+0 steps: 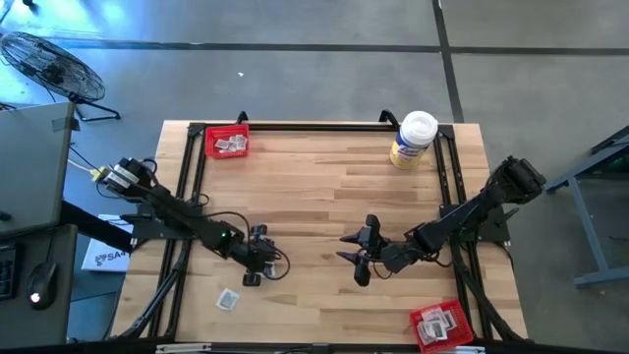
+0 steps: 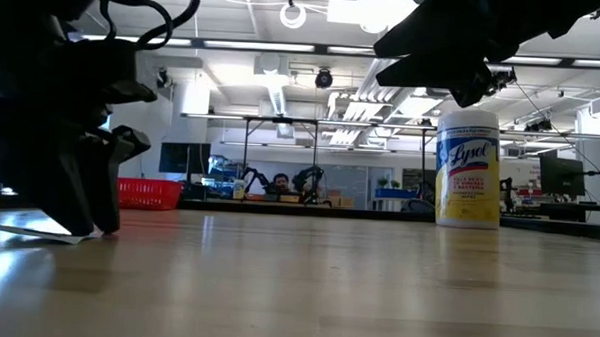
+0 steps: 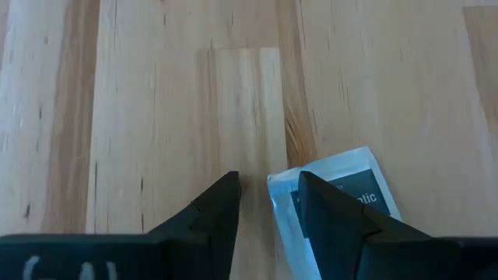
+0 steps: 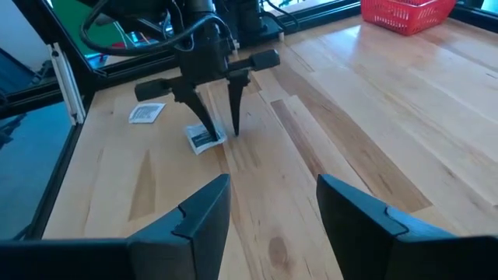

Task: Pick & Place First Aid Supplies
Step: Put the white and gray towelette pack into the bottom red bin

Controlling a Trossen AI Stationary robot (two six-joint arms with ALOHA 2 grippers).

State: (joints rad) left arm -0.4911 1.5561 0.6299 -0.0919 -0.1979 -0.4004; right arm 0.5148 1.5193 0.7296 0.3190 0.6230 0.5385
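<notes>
One small white-and-grey packet [image 3: 352, 180] lies flat on the wood under my left gripper [image 3: 268, 187]. That gripper is open and points down at a slant near the table's near left part [image 1: 254, 272]. A second packet [image 1: 228, 298] lies flat a little nearer the near edge, also seen in the right wrist view [image 4: 146, 113]. More packets lie in the far red tray [image 1: 227, 144] and in the near red tray [image 1: 439, 325]. My right gripper [image 1: 356, 258] hovers open at mid-table, pointing toward the left one, and touches nothing. My left gripper comes from above, pointing down, with one finger [image 3: 327, 214] over the packet's edge [image 3: 284, 190] and the other finger [image 3: 222, 204] over bare wood. The packet is not between the fingers and lies flat on the table. Whether the fingertip touches it, I cannot tell.
A white-lidded, yellow-labelled tub [image 1: 413, 139] stands upright at the far right. A black frame [image 1: 314, 126] runs along the table's far and side edges. Bare wood [image 1: 314, 197] lies between the trays and the two grippers.
</notes>
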